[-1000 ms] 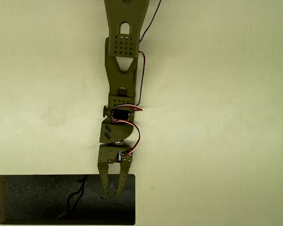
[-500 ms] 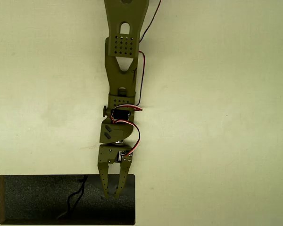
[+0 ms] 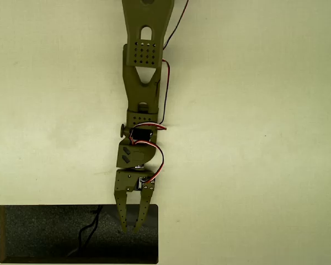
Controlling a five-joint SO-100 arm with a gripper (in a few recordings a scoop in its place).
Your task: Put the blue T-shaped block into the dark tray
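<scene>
Pale tabletop [image 3: 254, 165] carries the dark tray [image 3: 38, 234], which spreads left of and beneath the pincer [image 3: 131, 227]; its fingers nearly meet, whether clamping anything I cannot tell. I can't locate the blue T-shaped block; probably light and stiff, best pinched across its bar.

The arm [image 3: 140, 83] and its tool [image 3: 131, 227] are olive green, with red, black and white wires. The dark tray [image 3: 38, 234] is black with tiny speckles and a thin black squiggle. The worktop [image 3: 265, 138] is pale cream.
</scene>
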